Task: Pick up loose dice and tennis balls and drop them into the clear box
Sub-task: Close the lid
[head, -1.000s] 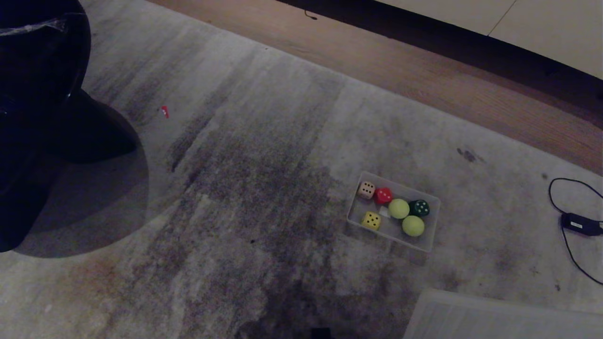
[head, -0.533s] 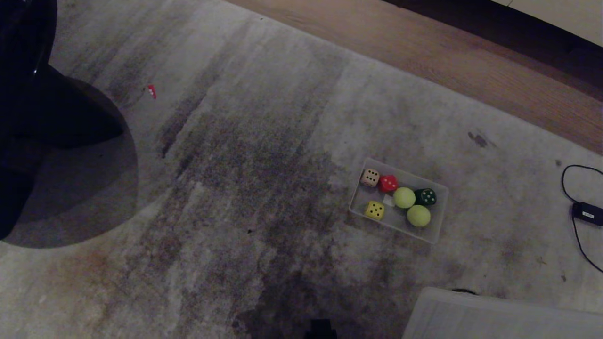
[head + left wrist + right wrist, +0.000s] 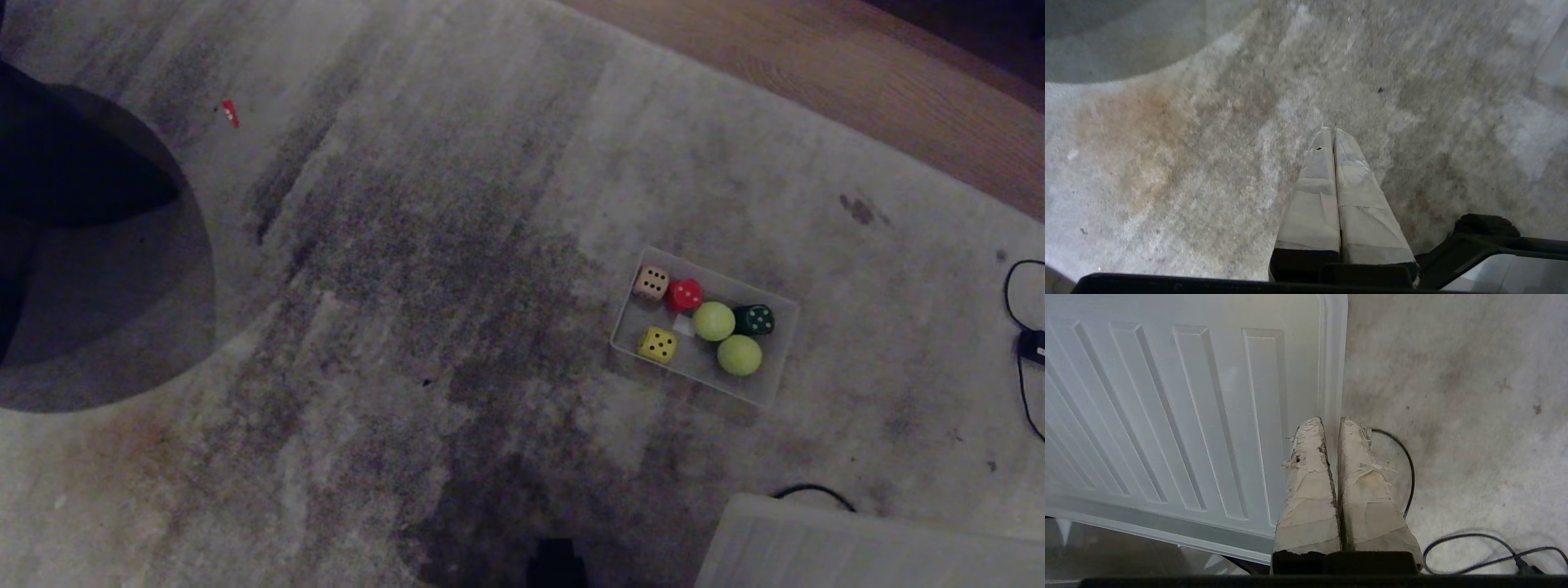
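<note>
— While the head view looks down, where are the toys?
— Dice [image 3: 657, 344] and tennis balls [image 3: 713, 320] lie inside the clear box [image 3: 780, 367] on the rug [image 3: 408, 286].
— And the wrists?
— Left gripper [image 3: 1330, 132] clenched, empty, above rug; right gripper [image 3: 1331, 421] clenched, empty, over the ribbed lid [image 3: 1167, 408] edge.

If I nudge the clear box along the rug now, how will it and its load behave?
The clear box looks thin and shallow, so it is probably light and may flex. The rug's pile would likely drag on it rather than let it glide. The two tennis balls lie loose inside, so they would probably roll against the dice and walls.
</note>
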Controlling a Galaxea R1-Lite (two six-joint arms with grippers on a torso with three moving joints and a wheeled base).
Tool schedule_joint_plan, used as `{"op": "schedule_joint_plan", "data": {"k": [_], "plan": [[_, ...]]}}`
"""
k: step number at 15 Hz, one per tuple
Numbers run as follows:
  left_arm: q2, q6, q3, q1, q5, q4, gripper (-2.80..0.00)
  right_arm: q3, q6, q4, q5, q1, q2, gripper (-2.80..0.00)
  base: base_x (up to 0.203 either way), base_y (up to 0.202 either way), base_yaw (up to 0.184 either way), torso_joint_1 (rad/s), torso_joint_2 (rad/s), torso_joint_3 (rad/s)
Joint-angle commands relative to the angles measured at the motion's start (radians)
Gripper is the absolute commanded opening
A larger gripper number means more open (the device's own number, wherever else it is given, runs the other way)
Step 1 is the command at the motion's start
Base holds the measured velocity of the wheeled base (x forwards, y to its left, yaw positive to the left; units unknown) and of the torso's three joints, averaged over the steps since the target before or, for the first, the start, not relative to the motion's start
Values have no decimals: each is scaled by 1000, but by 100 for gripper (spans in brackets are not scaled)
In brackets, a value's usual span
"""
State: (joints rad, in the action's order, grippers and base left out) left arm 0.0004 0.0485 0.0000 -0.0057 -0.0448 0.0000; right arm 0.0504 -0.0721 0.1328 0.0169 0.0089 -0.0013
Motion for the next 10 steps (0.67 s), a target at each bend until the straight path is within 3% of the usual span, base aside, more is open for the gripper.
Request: {"op": "schedule_joint_plan", "data": {"k": [1,10], "plan": [[1,1,2,0,0,0,-280,0,-2,1,0,0,1,-280,0,0,0,3,2,-207],[1,1,2,0,-1,0,-280,0,0,1,0,0,1,-280,0,0,0,3,2,-198]]}}
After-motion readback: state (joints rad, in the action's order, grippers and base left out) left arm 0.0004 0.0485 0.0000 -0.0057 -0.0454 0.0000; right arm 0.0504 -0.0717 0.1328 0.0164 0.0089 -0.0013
